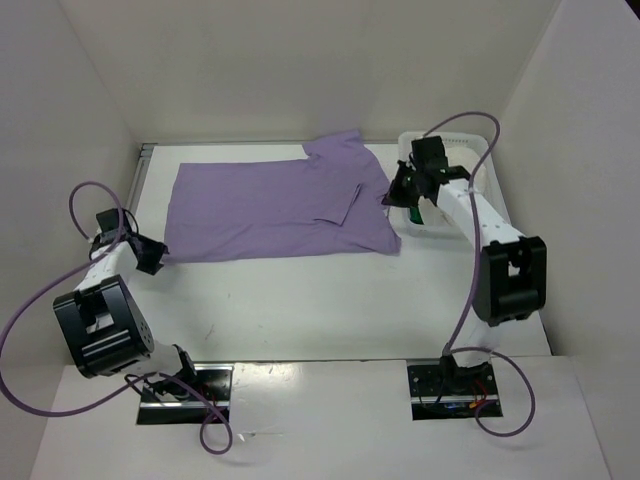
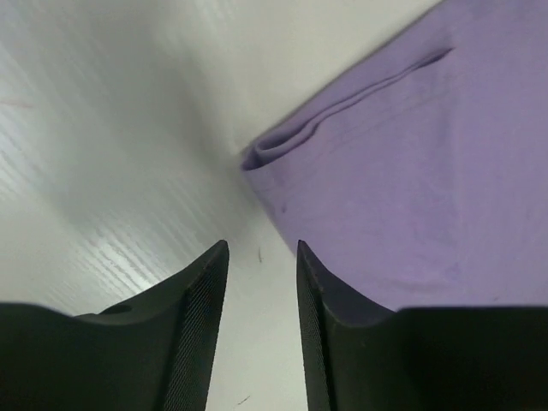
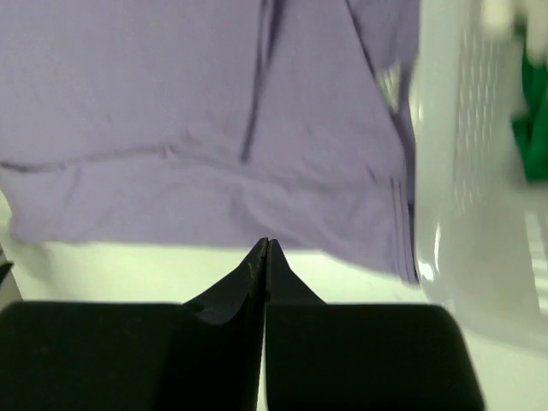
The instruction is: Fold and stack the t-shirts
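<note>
**A:** Where is the lavender t-shirt lying?

**B:** It is lying spread across the far half of the white table. Its right edge is sitting just beside the white mesh basket. A flap, probably a sleeve, is lying turned in over the body. A green t-shirt is showing inside the basket; I am also seeing a cream cloth there.

**A:** What are the grippers doing?

**B:** The left gripper is hovering at the shirt's near-left corner. Its fingers are standing partly apart with nothing between them, and the corner is lying just ahead and to the right. The right gripper is hanging by the near-right edge with its fingers pressed together, gripping nothing.

**A:** How should the fold go?

**B:** I am judging that a fold is being set up. The right fingers will need opening first. Both grippers should then be coming down low and pinching only the hem. The left corner is curling into a small doubled lip, so both layers want catching. Lifting the two corners level and together should be keeping the cloth from skewing.

**A:** And the materials?

**B:** The shirt is looking like thin, matte jersey, limp and lightly creased, with stitched seams. The table is showing a smooth, faintly grained surface. The basket is looking like rigid plastic with fine perforations. The finger pads are black and ribbed.
</note>
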Available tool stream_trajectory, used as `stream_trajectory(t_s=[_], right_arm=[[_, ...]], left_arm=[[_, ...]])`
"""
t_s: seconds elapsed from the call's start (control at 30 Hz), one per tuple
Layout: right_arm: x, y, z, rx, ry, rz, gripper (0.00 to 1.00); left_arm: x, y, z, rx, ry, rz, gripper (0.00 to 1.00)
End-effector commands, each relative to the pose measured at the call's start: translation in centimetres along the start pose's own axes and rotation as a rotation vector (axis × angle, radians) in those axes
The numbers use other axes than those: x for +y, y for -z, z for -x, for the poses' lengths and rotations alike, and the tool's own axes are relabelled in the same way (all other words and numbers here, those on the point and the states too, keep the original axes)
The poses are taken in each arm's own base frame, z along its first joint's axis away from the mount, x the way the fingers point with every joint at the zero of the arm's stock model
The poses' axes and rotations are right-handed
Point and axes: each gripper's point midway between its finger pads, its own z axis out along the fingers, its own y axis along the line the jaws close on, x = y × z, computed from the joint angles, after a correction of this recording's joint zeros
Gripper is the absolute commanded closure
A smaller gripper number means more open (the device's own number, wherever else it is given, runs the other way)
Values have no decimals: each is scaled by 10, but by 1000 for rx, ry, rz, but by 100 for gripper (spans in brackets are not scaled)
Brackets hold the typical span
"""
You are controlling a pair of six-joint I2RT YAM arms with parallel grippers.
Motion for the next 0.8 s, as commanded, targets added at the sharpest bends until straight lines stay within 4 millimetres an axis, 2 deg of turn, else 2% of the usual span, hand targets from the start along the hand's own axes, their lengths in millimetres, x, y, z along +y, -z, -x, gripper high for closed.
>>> stream_trajectory(t_s=[0.0, 0.03, 0.1, 0.13, 0.17, 0.23, 0.3, 0.33, 0.37, 0.4, 0.43, 0.5, 0.57, 0.6, 0.7, 0.77], right_arm=[[-6, 10, -29, 4, 11, 39, 100], [-7, 15, -33, 1, 12, 41, 99], [-18, 14, -53, 36, -6, 30, 94], [-25, 12, -65, 53, -23, 19, 86], [-27, 11, -67, 49, -22, 21, 81], [-35, 9, -81, 71, -49, 7, 69], [-40, 8, -82, 54, -56, -6, 61], [-42, 9, -84, 50, -67, -15, 61], [-44, 8, -86, 51, -67, -16, 61], [-45, 7, -85, 46, -67, -23, 60], [-45, 7, -85, 46, -79, -24, 60], [-44, 7, -82, 31, -77, -24, 60], [-49, 5, -83, 27, -101, -46, 60], [-53, 4, -86, 27, -102, -62, 60], [-64, 1, -92, 26, -134, -107, 55], [-67, 0, -94, 21, -155, -118, 52]], left_arm=[[8, -5, 0, 14, 3, 3, 54], [12, -10, -4, 28, 15, 17, 54], [16, -15, 0, 24, 40, 27, 53], [9, -18, 3, 19, 53, -3, 51], [7, -20, 2, 17, 75, -20, 47], [-4, -22, 5, 13, 99, -64, 47], [-4, -32, 3, 29, 118, -66, 47], [-7, -36, 4, 34, 118, -76, 48], [-7, -44, 2, 59, 120, -68, 51], [-10, -43, 5, 53, 119, -74, 54], [-8, -50, 1, 78, 123, -63, 64], [-4, -55, -3, 93, 125, -48, 76], [-6, -55, 6, 66, 124, -36, 90], [-2, -54, 6, 66, 104, -19, 94], [7, -46, 25, 28, 108, 5, 100], [27, -44, 38, 13, 120, 47, 100]])
